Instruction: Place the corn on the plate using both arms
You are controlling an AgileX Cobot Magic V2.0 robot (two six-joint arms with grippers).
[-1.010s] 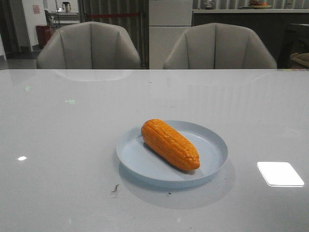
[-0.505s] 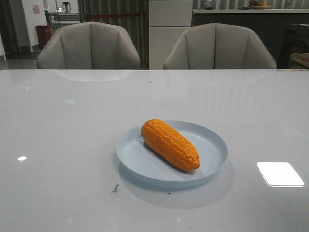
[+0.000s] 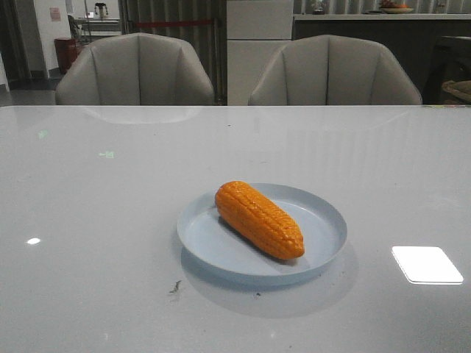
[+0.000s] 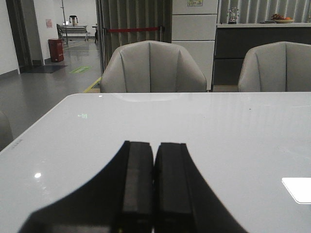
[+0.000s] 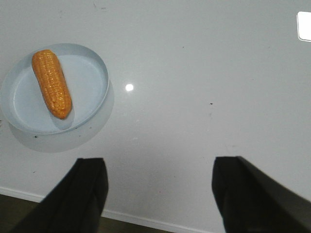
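Note:
The orange corn (image 3: 260, 220) lies on the pale blue plate (image 3: 324, 213) in the middle of the table, its tapered end toward the front right. Both also show in the right wrist view: the corn (image 5: 51, 83) lies on the plate (image 5: 90, 77). My right gripper (image 5: 159, 165) is open and empty, high above the table near its front edge, well away from the plate. My left gripper (image 4: 154, 150) is shut and empty, well above the table; neither corn nor plate shows in its view. Neither gripper shows in the front view.
Two grey chairs (image 3: 136, 70) (image 3: 335, 71) stand behind the table's far edge. The table's front edge (image 5: 146, 221) shows under the right gripper. Bright light reflections (image 3: 427, 265) lie on the glossy tabletop.

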